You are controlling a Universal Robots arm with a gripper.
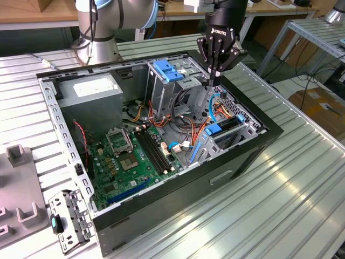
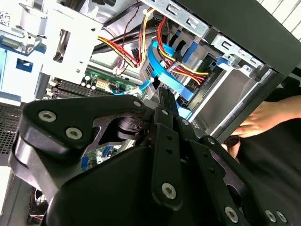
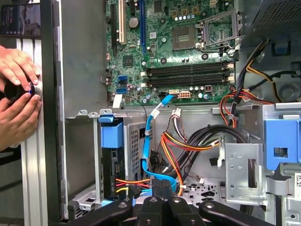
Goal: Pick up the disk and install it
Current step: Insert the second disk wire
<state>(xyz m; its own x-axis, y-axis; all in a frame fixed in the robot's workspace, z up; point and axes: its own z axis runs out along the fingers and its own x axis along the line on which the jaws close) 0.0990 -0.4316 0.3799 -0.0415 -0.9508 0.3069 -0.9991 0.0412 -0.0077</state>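
Blue-framed disk [image 3: 113, 160] on edge in bay, long axis level, blue end toward motherboard [image 3: 188, 52]; jaws closed, empty.

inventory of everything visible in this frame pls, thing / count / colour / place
computer case: 1, black, open, on the ribbed metal table
circuit board: 1, green, on the case floor
power supply box: 1, grey with white label, back corner of the case
tall metal cage: 1, silver with a blue latch on top, middle of the case
disk: 1, blue-edged, standing in the bay by the case wall at the exterior view's right
cables: several, red, yellow, black, orange, plus a blue ribbon, between cage and bay
bracket: 1, grey metal, on the table outside the case
person's hands: 2, on a round knob beside the case
gripper: 1, black, above the bay
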